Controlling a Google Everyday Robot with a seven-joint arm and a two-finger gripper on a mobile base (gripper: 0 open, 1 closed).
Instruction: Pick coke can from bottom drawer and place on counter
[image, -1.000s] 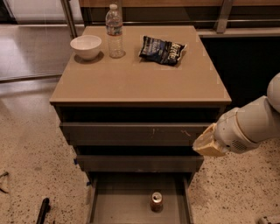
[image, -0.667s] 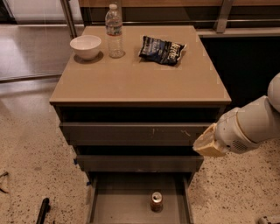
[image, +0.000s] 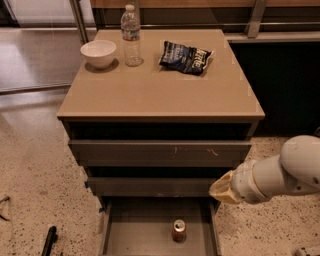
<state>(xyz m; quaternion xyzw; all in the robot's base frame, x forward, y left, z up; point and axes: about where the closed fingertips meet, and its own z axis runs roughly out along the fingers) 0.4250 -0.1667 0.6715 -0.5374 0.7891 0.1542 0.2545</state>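
The coke can stands upright on the grey floor of the open bottom drawer, near the middle and toward its front. The tan counter tops the cabinet above. My gripper comes in from the right on the white arm, level with the front of the middle drawer and just above the bottom drawer's right rear corner. It is up and to the right of the can and apart from it.
On the counter stand a white bowl, a clear water bottle and a dark chip bag along the back. The two upper drawers are slightly open. A black object lies on the speckled floor at lower left.
My arm and gripper have moved down and a little left, from beside the top drawer's front to beside the middle drawer. The can and drawers have not moved.
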